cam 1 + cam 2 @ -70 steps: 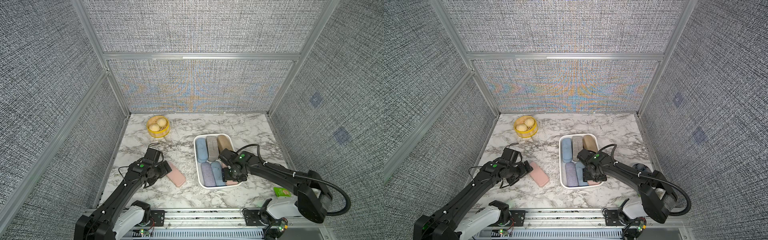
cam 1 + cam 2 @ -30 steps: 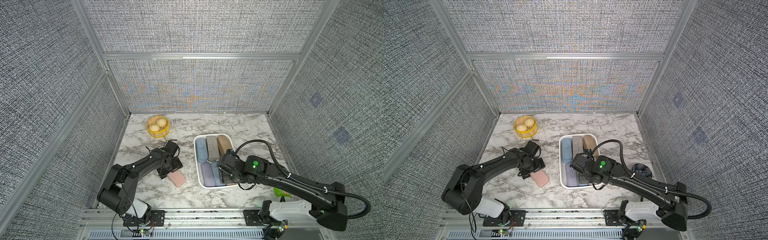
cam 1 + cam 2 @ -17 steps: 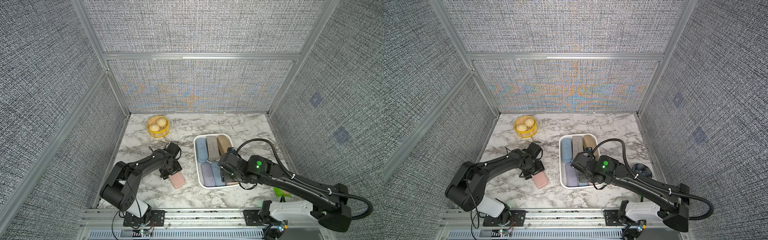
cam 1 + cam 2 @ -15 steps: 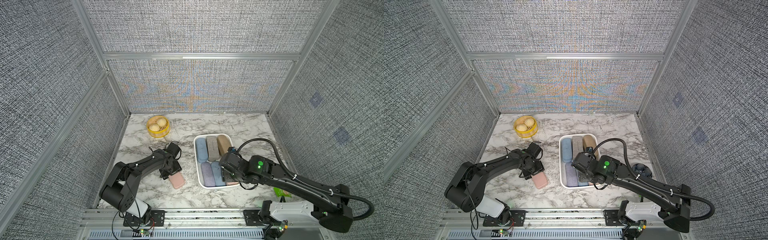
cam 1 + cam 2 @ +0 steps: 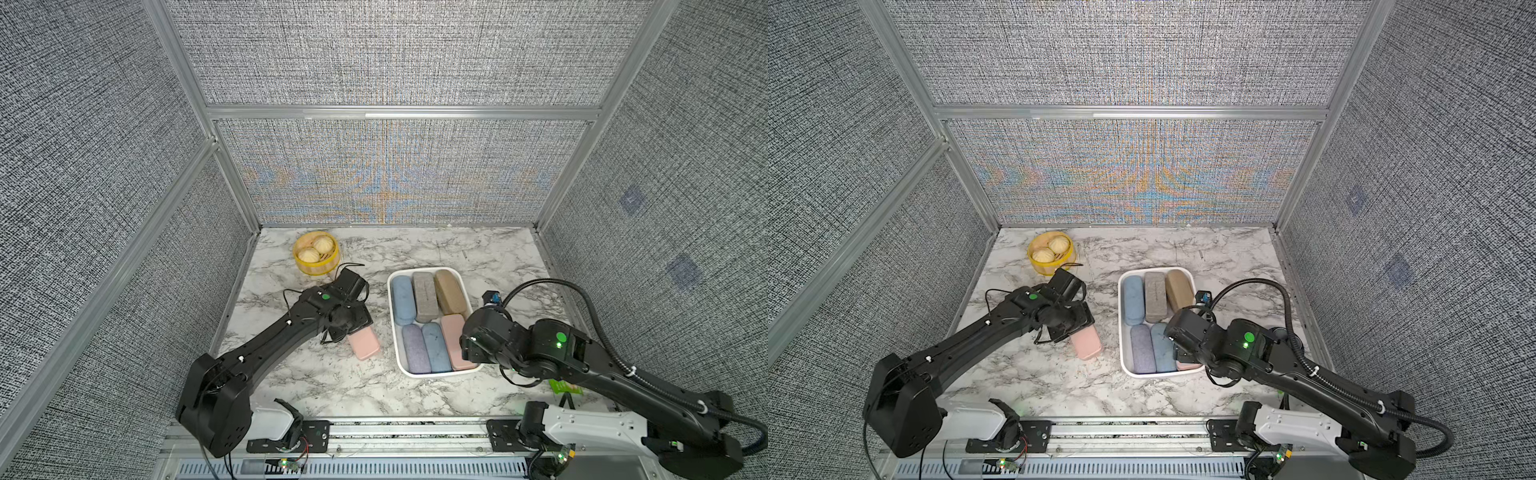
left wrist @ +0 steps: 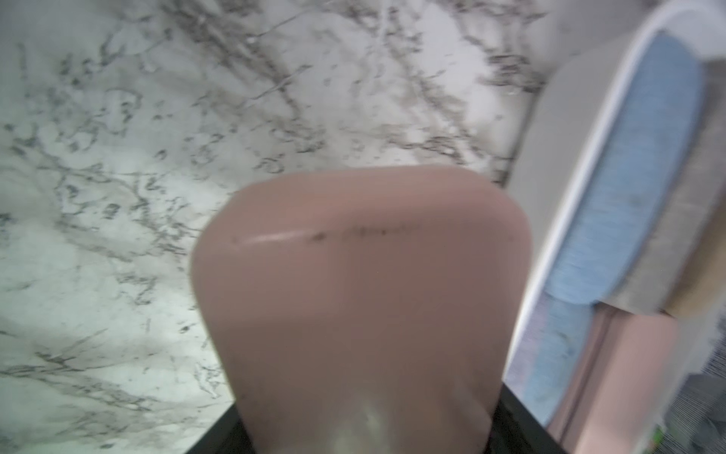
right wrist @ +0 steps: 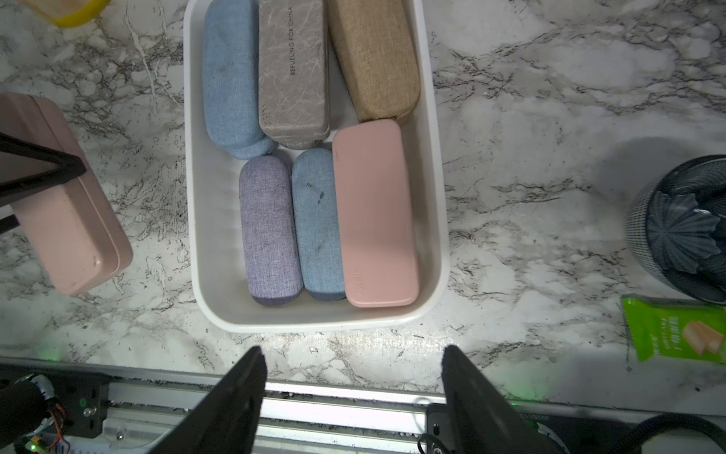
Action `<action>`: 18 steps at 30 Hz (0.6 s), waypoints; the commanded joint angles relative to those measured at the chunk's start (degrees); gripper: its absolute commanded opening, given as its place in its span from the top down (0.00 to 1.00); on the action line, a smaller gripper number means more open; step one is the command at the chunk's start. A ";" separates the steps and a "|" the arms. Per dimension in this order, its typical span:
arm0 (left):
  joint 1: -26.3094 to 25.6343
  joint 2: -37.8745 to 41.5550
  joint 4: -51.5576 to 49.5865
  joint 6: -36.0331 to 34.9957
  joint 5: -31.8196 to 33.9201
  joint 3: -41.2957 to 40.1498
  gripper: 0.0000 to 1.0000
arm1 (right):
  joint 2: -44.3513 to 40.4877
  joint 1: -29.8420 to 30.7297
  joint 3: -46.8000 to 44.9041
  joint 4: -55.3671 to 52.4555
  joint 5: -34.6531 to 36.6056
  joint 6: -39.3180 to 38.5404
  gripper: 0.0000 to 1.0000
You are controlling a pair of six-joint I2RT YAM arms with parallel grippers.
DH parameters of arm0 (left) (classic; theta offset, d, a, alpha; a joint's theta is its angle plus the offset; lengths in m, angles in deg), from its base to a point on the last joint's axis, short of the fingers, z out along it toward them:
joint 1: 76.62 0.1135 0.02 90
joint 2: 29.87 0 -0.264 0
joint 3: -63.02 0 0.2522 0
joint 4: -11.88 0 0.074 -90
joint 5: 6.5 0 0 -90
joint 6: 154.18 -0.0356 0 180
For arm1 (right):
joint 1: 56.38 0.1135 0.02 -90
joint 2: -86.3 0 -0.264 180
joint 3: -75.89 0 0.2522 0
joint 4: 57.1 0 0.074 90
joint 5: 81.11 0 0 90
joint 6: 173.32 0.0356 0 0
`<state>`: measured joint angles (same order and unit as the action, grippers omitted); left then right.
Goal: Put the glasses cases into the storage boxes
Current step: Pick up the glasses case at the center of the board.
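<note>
Above the worktop (image 5: 316,386), just left of the bin (image 7: 216,236), there's one pink case (image 5: 365,344) held up at a slant. The left pincer (image 5: 347,330) is closed across its back end. In the left wrist view the case fills the whole gap between the black fingers (image 6: 224,440). The right pincer (image 7: 353,355) hovers above the bin's near right corner, jaws spread wide with nothing between them.

Inside the bin are six cases in two rows. Back row is a blue case (image 7: 230,78), grey case (image 7: 292,70) and tan case (image 7: 373,59). Front row is a lavender case (image 7: 269,232), a second blue (image 7: 318,224) and a second pink (image 7: 373,212).

Steamer basket (image 5: 309,269) sits back left, with a dark bowl (image 7: 644,220) and green packet (image 7: 668,334) off to the right.
</note>
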<state>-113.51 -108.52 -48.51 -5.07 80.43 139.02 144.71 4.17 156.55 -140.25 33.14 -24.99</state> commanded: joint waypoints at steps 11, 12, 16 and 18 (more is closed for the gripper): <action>-13.07 -15.92 -5.09 -2.05 -0.62 23.88 0.45 | -4.45 -5.89 2.83 -13.24 6.07 3.20 0.28; -13.76 -17.76 -5.37 -2.20 -0.53 25.59 0.45 | -5.11 -6.31 2.44 -13.77 6.24 3.40 0.28; -15.71 -24.20 -6.24 -2.38 -1.39 30.97 0.45 | -7.11 -8.03 1.25 -14.82 5.50 3.67 0.28; -16.79 -27.08 -6.54 -2.51 -1.68 33.07 0.45 | -7.76 -8.41 0.81 -15.36 5.45 3.60 0.28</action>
<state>-129.42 -133.31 -53.56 -6.88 79.01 170.14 137.57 -3.91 157.81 -152.97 37.71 -22.17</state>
